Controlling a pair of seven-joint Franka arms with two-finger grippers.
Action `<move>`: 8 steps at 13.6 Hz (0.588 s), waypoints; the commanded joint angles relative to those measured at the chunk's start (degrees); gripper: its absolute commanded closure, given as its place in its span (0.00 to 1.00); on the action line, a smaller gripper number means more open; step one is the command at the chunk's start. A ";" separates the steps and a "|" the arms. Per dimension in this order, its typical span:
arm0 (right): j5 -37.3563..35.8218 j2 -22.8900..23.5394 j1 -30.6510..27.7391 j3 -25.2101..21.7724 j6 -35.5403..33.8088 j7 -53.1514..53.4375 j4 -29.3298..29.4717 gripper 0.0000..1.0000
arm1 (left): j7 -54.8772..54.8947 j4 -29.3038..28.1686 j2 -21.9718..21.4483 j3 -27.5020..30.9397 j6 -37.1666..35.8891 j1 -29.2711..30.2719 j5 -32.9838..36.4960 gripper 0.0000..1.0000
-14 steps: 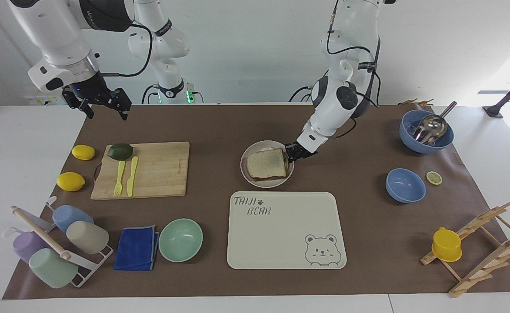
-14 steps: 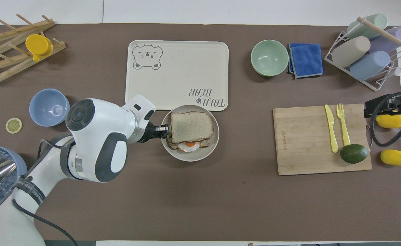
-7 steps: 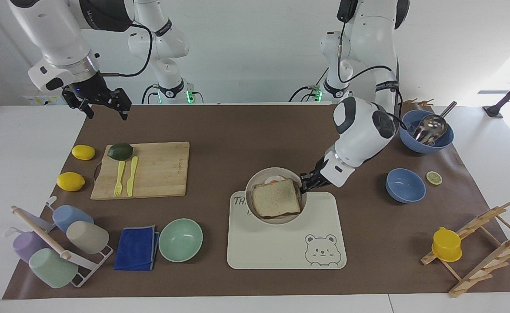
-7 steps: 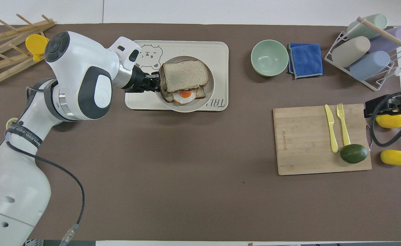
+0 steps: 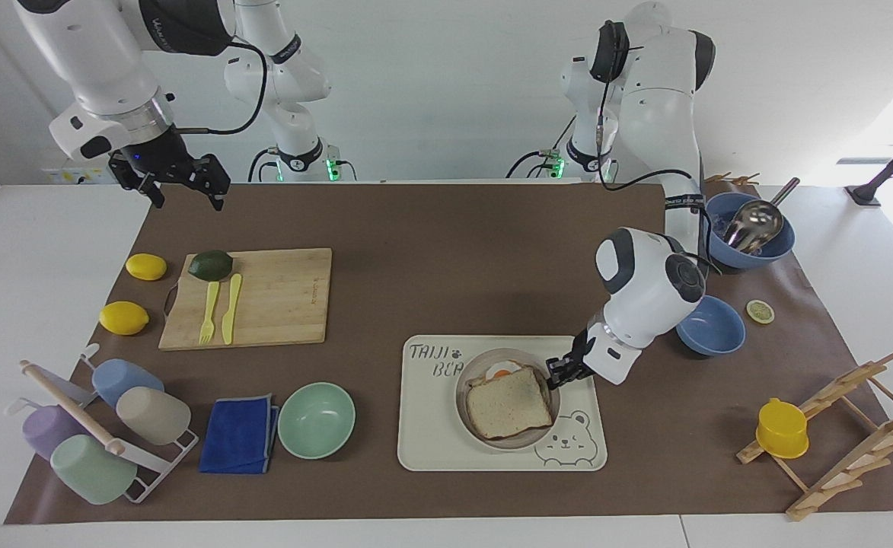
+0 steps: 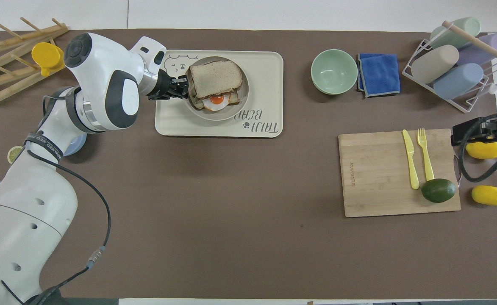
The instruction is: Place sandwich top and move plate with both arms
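The brown mat (image 5: 446,243) covers the white table nearly edge to edge. On it, toward the edge farthest from the robots and about midway along, lies the large cream rectangular bear-print tray (image 5: 435,426) (image 6: 265,72).

The small round beige-grey plate (image 5: 467,384) (image 6: 244,91) is over the tray, at the end with the printed bear; whether it rests on the tray or is held just above it cannot be told. On the plate sits a bread slice bearing a fried egg (image 5: 501,374) (image 6: 217,101), and on top of that lies the sandwich top (image 5: 508,404) (image 6: 215,78), a squarish slice of speckled tan bread with a brown crust, which leaves the yolk showing at the side nearer the robots.

The left arm's black gripper (image 5: 562,370) (image 6: 180,86) is clamped on the plate's rim at the side toward the left arm's end of the table.

The right arm waits, its black gripper (image 5: 180,185) (image 6: 477,131) up in the air over the mat's corner nearest the right arm's base, close to the rectangular bamboo cutting board (image 5: 279,297) (image 6: 379,178); its fingers stand apart and hold nothing.

A round mint-green bowl (image 5: 316,419) (image 6: 334,71) sits beside the tray toward the right arm's end, just beside a folded blue cloth (image 5: 239,434) (image 6: 378,74).
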 commanded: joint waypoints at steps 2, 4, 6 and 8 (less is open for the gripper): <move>1.76 0.13 -0.88 0.21 -0.55 -1.31 0.31 0.00 | 2.68 -1.64 -1.74 0.09 0.27 0.47 0.52 0.01; 1.76 0.13 -0.88 0.21 -0.55 -1.31 0.31 0.00 | 2.68 -0.67 -2.18 0.09 -2.53 1.95 0.52 0.00; 1.76 0.13 -0.88 0.21 -0.55 -1.31 0.22 0.00 | 2.51 -1.10 -5.68 0.26 -5.17 3.53 0.52 0.00; 1.76 0.13 -0.88 0.21 -0.55 -1.31 0.31 0.00 | 2.25 -1.55 -10.59 1.49 -9.55 5.30 1.21 0.00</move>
